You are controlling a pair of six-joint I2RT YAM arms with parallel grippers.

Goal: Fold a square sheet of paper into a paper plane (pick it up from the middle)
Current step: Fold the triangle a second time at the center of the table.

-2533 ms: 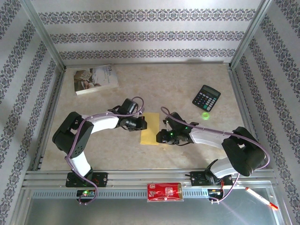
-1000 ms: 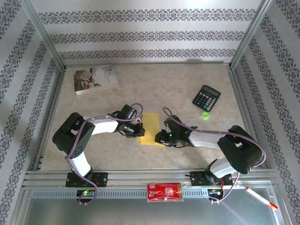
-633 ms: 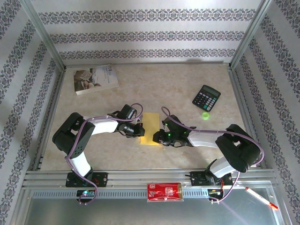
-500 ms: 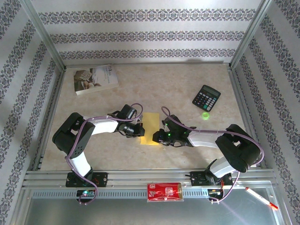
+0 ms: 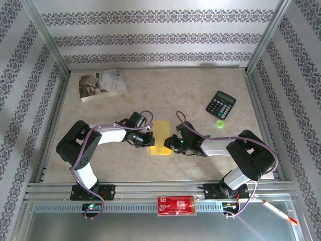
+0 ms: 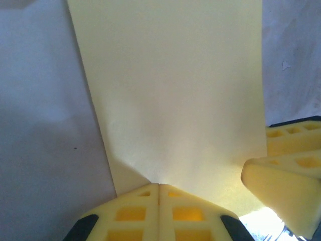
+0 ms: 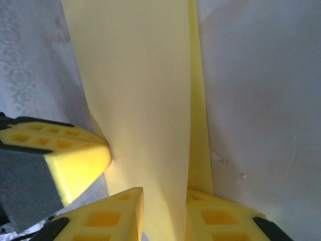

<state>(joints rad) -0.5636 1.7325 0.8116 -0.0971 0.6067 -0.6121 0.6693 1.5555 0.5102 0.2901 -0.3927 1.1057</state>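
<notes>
Two arms meet over one yellow sheet at mid-desk

Both sets of fingers sit on the square sheet of paper (image 5: 160, 130), which lies on the desk (image 5: 165, 90) with the book (image 5: 102, 84) far off its upper left and the calculator (image 5: 221, 104) off its upper right. The left gripper (image 5: 151, 140) is at the sheet's left edge, its fingers (image 6: 140, 211) clenched tip to tip on the paper there. The right gripper (image 5: 169, 142) is at the sheet's right edge, its fingers (image 7: 120, 213) parted with a raised flap of paper (image 7: 140, 75) standing in the gap. From above, the grippers hide both side edges. Both wrist views cut off the sheet's (image 6: 170, 100) far end.
</notes>
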